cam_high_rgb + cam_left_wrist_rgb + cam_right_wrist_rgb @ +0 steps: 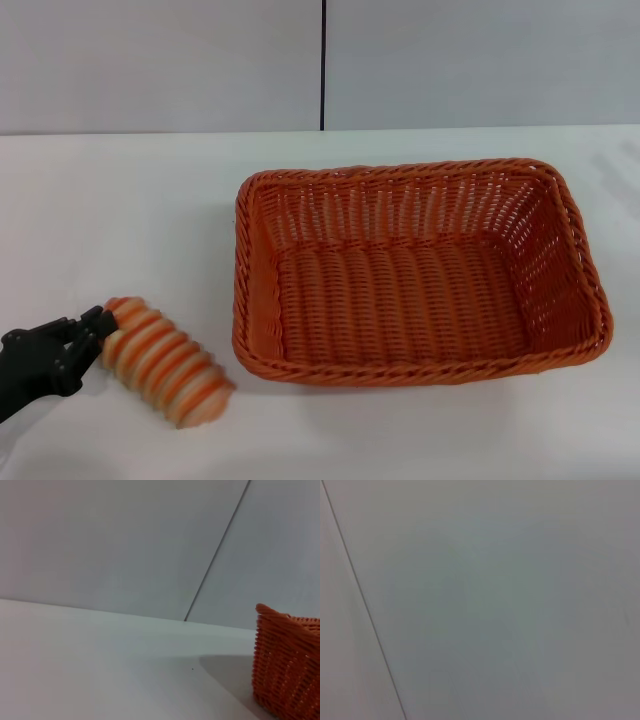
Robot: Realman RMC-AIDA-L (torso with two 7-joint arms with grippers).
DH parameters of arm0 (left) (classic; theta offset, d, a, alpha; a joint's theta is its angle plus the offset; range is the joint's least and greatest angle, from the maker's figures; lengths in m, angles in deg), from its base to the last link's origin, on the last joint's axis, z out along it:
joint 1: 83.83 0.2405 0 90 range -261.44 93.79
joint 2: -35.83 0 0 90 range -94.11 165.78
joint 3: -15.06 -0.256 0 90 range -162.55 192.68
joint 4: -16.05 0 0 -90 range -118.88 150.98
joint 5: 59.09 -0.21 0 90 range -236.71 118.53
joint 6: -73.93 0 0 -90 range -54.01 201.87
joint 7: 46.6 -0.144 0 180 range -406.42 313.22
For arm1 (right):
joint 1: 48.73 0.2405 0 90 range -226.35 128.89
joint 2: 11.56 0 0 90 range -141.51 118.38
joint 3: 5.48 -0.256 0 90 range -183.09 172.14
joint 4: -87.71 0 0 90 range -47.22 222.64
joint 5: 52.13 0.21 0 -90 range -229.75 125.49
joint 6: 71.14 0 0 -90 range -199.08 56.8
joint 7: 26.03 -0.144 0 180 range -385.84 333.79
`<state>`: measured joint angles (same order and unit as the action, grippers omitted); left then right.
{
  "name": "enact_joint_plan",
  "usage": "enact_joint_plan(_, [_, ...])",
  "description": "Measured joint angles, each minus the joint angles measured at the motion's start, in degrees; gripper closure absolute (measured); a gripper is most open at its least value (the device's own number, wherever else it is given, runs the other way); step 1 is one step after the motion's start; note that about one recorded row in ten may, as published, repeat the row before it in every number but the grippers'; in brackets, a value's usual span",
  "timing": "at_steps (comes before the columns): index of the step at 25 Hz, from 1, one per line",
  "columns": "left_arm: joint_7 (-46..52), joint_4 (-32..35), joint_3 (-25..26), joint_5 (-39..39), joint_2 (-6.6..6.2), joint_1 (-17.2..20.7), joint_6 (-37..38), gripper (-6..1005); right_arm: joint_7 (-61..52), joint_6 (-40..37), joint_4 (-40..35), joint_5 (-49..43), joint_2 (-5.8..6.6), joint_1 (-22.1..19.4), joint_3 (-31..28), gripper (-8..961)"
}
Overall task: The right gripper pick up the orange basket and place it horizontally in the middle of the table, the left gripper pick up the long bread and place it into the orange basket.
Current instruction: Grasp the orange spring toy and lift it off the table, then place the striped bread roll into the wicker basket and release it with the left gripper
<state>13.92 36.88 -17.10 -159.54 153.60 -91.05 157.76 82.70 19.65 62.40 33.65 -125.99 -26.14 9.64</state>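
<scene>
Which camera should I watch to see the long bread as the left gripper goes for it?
The head view. It shows the whole long bread lying on the table beside the orange basket, with the left gripper at its end. The left wrist view shows only table, wall and a basket corner; the right wrist view shows just a blank surface.

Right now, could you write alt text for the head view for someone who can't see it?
A large empty orange basket sits on a white table. Left of it lies a striped long bread, with the black left gripper at its end.
</scene>
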Motion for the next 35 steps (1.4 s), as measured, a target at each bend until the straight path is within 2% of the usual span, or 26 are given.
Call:
enact_joint_plan(13, [0.2, 0.0, 0.9, 0.0, 0.00, -0.1, 1.2, 894, 0.3, -0.1, 0.0, 0.0, -0.03, -0.2, 0.0, 360])
enact_joint_plan(15, [0.3, 0.0, 3.4, 0.1, -0.02, -0.1, 3.1, 897, 0.3, -0.1, 0.0, 0.0, -0.04, -0.2, 0.0, 361])
enact_joint_plan(16, [0.3, 0.0, 6.6, 0.1, -0.09, -0.1, 5.2, 899, 0.3, -0.1, 0.0, 0.0, -0.05, -0.2, 0.0, 361])
enact_joint_plan(17, [0.3, 0.0, 6.6, 0.1, -0.09, -0.1, 5.2, 900, 0.3, -0.1, 0.0, 0.0, -0.05, -0.2, 0.0, 361])
enact_joint_plan(20, [0.6, 0.0, 12.5, 0.1, -0.25, -0.5, 7.5, 904, 0.5, -0.1, 0.0, 0.0, -0.07, -0.1, -0.1, 361])
enact_joint_plan(21, [1.0, 0.1, 16.2, 0.3, -0.29, -0.9, 8.6, 905, 0.5, -0.1, 0.0, 0.0, -0.08, 0.0, -0.1, 361])
enact_joint_plan(22, [1.0, 0.1, 16.2, 0.3, -0.29, -0.9, 8.6, 906, 0.5, -0.1, 0.0, 0.0, -0.09, 0.0, -0.1, 361])
enact_joint_plan(24, [1.4, 0.1, 20.1, 0.7, -0.22, -1.4, 10.0, 909, 0.5, -0.1, 0.0, 0.1, -0.09, 0.0, -0.1, 361])
enact_joint_plan(26, [3.4, -0.6, 26.9, 3.0, 0.02, -3.1, 14.7, 911, 0.5, 0.0, 0.0, 0.4, -0.09, 0.0, -0.2, 361])
enact_joint_plan(29, [4.5, -1.7, 28.4, 4.3, 0.03, -5.0, 18.6, 911, 0.5, 0.1, 0.0, 0.5, -0.09, -0.1, -0.2, 360])
enact_joint_plan(30, [4.7, -2.0, 28.5, 4.6, 0.05, -5.8, 19.9, 911, 0.5, 0.2, 0.0, 0.5, -0.11, -0.1, -0.2, 360])
enact_joint_plan(31, [4.9, -3.6, 27.9, 4.5, 0.10, -8.7, 22.4, 911, 0.5, 0.3, 0.0, 0.5, -0.13, -0.1, -0.2, 360])
enact_joint_plan(33, [4.8, -4.5, 27.4, 4.2, 0.19, -10.0, 23.0, 910, 0.5, 0.4, 0.2, 0.6, -0.16, -0.2, -0.2, 360])
enact_joint_plan(35, [4.2, -7.3, 23.9, 3.9, 0.27, -13.1, 23.0, 910, 0.5, 0.4, 0.7, 0.6, -0.20, -0.2, -0.2, 360])
